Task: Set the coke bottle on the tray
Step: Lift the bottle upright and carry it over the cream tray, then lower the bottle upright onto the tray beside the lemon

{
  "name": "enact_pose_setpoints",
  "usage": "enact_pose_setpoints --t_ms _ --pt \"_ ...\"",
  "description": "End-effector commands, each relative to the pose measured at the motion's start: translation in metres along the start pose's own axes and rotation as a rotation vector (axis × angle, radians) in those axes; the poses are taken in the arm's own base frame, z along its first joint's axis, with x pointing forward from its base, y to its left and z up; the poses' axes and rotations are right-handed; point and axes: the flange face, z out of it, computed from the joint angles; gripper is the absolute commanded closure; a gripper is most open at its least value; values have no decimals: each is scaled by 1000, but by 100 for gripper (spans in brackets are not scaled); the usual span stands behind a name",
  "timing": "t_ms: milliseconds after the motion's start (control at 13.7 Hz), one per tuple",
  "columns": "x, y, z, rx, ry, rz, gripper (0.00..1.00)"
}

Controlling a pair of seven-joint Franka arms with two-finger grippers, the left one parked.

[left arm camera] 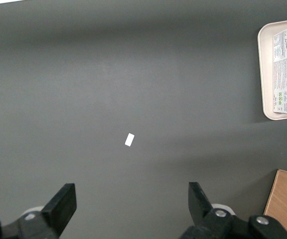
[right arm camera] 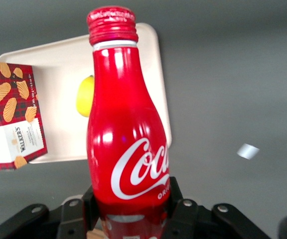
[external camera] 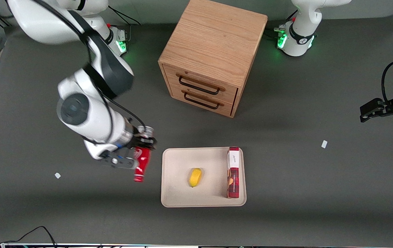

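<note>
Holding the bottle (external camera: 142, 164) clamped in closed jaws, the gripper (external camera: 140, 146) hangs just beside the tray (external camera: 175, 193); placement not yet done.

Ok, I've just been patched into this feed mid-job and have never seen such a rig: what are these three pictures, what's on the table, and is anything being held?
You are seeing two white robot arms over a grey table. One picture looks down from the front; the other two come from cameras on each arm's wrist. The working arm's gripper is shut on the coke bottle, held beside the tray, toward the working arm's end, not yet over it. Its wrist camera shows the bottle up close. On the tray lie a yellow lemon-like fruit and a red-and-white biscuit box. A wooden drawer cabinet stands farther from the front camera.
</note>
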Motion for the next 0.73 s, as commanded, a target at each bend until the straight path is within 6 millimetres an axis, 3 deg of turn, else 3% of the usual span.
enact_pose_setpoints --t_ms 0,292,438,656 --pt "22 -11 86 63 -42 -9 100" --pt "24 -6 174 38 0 6 100" --pt "26 -4 196 50 24 18 100" --pt "27 1 212 47 17 23 100"
